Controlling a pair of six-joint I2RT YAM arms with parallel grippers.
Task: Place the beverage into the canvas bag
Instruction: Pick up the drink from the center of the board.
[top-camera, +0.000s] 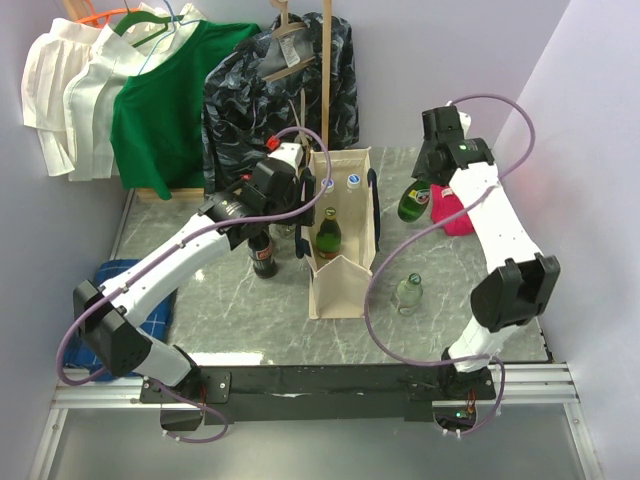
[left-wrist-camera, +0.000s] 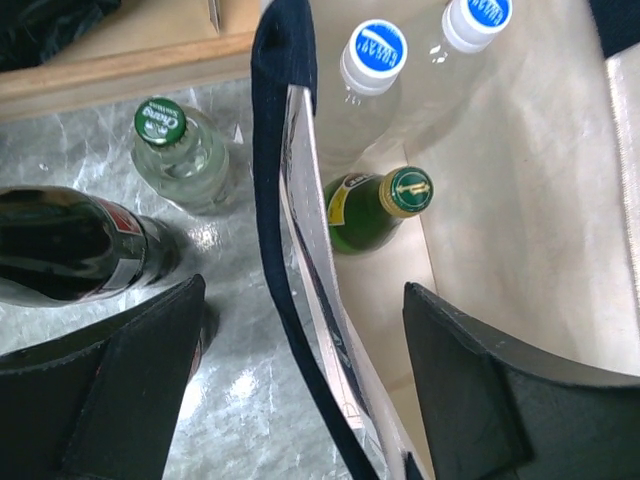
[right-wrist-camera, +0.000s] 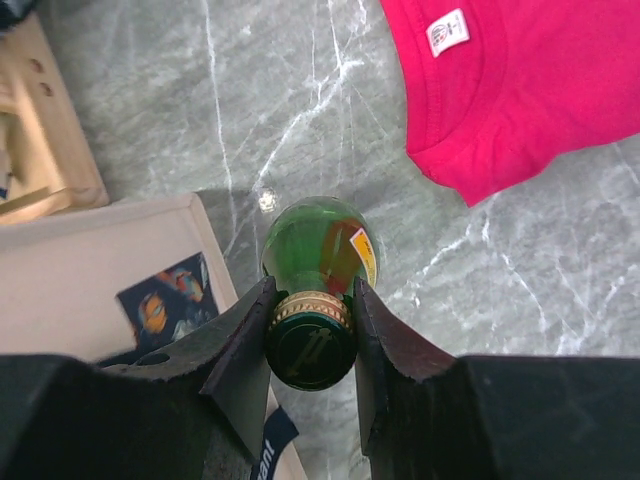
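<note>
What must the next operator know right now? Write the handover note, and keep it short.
Left gripper: open, straddling the left wall of the canvas bag.
Right gripper: shut on the neck of a green bottle, held above the table just right of the bag.
Done: two blue-capped bottles and a gold-capped bottle stand in the bag.
Left: bag the held bottle. A cola bottle and two green-capped bottles remain on the table.

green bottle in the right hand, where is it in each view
top external: right of centre, green bottle held by the right hand, just right of the canvas bag.
left wrist: not in it.
right wrist: centre, neck gripped by the hand, cap toward the camera.
shared landmark: the canvas bag, in all three views.
</note>
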